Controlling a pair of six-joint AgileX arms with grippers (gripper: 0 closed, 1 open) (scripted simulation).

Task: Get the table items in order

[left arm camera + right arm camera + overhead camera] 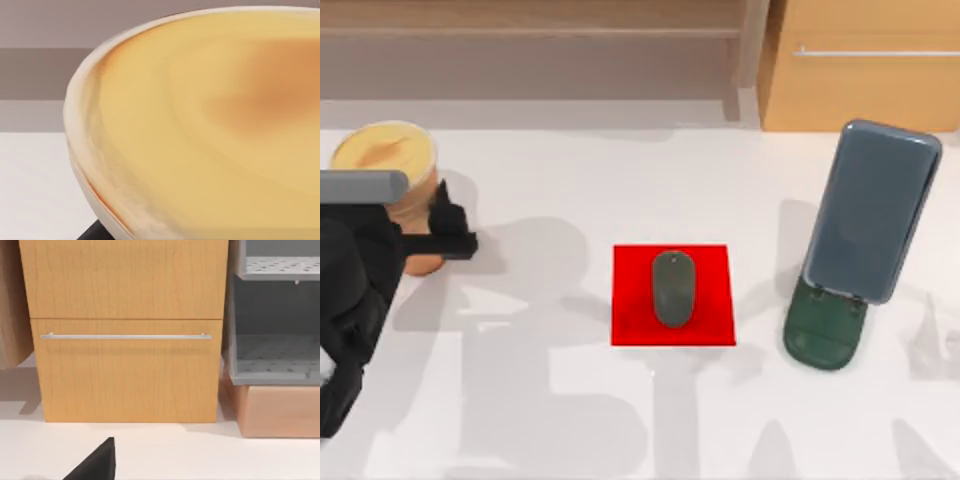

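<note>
the left arm is matte black all over, built from chunky rounded segments that look blocky and faceted where they join. a smooth grey cylinder with a rounded end lies across its upper part, the one pale piece on an otherwise dark body. the left gripper is black too, with slim, flat fingers that narrow to pointed tips. no cables, screws or markings can be made out on any of it. in the right wrist view, a black wedge-shaped tip with a sharp straight edge shows, plain and unmarked.
</note>
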